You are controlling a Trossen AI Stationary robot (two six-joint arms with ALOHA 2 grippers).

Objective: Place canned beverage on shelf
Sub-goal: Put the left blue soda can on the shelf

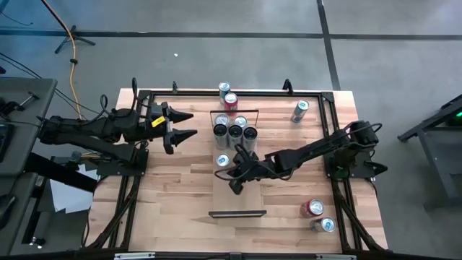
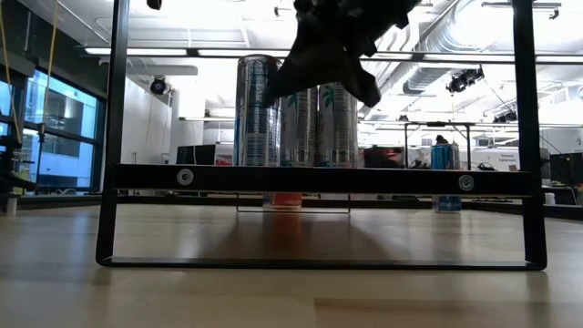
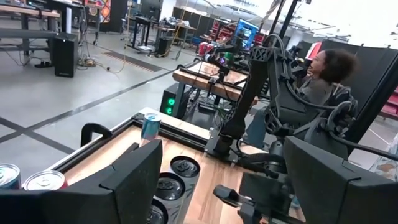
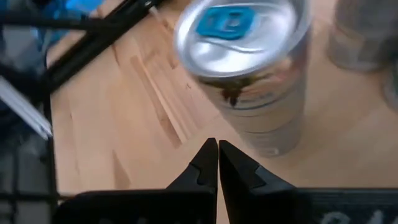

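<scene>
My right fingers (image 4: pixel 217 163) are clenched on nothing, just beside a can (image 4: pixel 249 68) standing upright on the shelf (image 1: pixel 225 189). My left fingers (image 1: pixel 182 125) are spread, hovering over the bench (image 1: pixel 166 202) well apart from the shelf.

right gripper (image 1: pixel 234 178) reaches mid-table, fingers closed together; left gripper (image 1: pixel 186 125) waits, fingers apart.
</scene>
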